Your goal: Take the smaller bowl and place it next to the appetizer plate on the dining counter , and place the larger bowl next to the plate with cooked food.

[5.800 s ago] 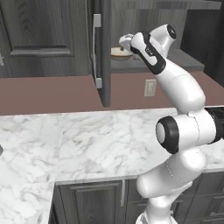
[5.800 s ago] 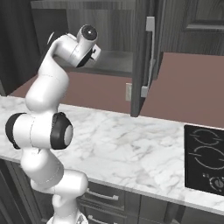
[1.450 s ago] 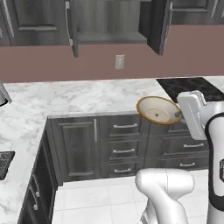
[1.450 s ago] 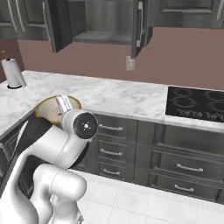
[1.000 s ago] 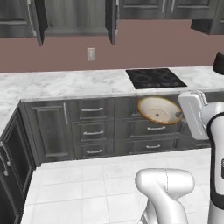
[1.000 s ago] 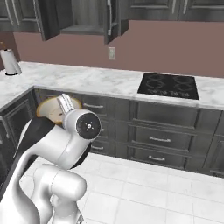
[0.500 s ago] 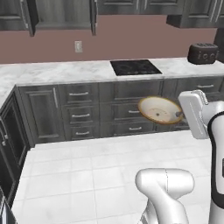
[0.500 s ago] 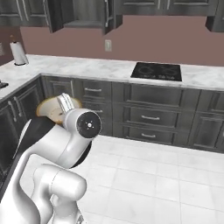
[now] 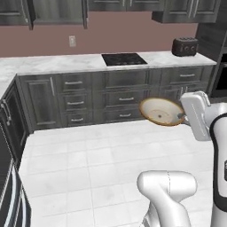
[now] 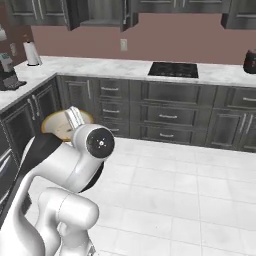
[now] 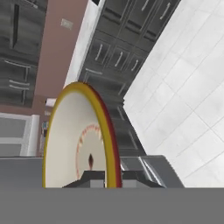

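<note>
The smaller bowl, cream with a tan rim and a speckled inside, hangs tilted on its edge in the air over the white floor. My gripper is shut on its rim, at the right side of the bowl in the left base view. From the right base view the bowl shows behind my arm, with the gripper clamped on its edge. The hand view looks along the bowl standing edge-on, with the gripper closed at its lower rim. The larger bowl, the appetizer plate and the dining counter are out of view.
A marble wall counter runs along the back over dark grey drawers, with a black cooktop and a toaster. A paper towel roll and a coffee machine stand at its left corner. White tiled floor lies open ahead.
The whole picture has shifted, so the base is moving: the wall counter and cooktop have slid across both views. The bowl stays in the shut gripper, in the same place beside the arm.
</note>
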You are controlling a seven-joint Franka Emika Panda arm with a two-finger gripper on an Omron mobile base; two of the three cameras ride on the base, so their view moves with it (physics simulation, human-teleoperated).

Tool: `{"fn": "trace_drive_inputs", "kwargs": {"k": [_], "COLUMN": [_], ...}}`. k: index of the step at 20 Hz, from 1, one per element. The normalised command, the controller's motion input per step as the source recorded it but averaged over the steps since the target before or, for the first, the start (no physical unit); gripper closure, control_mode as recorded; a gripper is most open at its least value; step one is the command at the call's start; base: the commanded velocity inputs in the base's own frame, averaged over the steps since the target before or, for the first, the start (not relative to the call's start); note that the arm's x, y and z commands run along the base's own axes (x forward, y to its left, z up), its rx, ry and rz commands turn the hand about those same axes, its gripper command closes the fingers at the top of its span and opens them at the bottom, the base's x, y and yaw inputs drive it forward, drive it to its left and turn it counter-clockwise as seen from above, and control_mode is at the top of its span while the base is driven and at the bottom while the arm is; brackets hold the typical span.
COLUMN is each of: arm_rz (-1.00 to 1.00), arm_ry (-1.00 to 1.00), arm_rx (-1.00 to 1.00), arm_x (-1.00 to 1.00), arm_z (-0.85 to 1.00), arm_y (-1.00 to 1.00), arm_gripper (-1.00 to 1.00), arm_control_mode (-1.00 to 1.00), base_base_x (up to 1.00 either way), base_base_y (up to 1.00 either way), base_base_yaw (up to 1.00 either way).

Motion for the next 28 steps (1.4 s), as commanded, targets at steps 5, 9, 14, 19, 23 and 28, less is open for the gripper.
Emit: {"fn": "trace_drive_inputs", "kwargs": {"k": [5, 9, 14, 19, 23, 28], "arm_rz": [0.00, 0.00, 0.00, 0.00, 0.00, 0.00], "arm_ry": [0.00, 0.00, 0.00, 0.00, 0.00, 0.00], "arm_rx": [0.00, 0.00, 0.00, 0.00, 0.00, 0.00], "arm_x": [0.00, 0.00, 0.00, 0.00, 0.00, 0.00], "arm_z": [0.00, 0.00, 0.00, 0.00, 0.00, 0.00], "arm_y": [0.00, 0.00, 0.00, 0.00, 0.00, 0.00], "arm_gripper": [1.00, 1.00, 1.00, 1.00, 1.00, 1.00], "arm_control_mode": [1.00, 1.00, 1.00, 1.00, 1.00, 1.00], "base_base_x": [-1.00, -1.00, -1.00, -1.00, -1.00, -1.00], "base_base_y": [-0.50, -0.74, -0.78, -0.91, -1.00, -1.00], "base_base_yaw": [-0.08, -0.07, -0.07, -0.05, 0.00, 0.00]}}
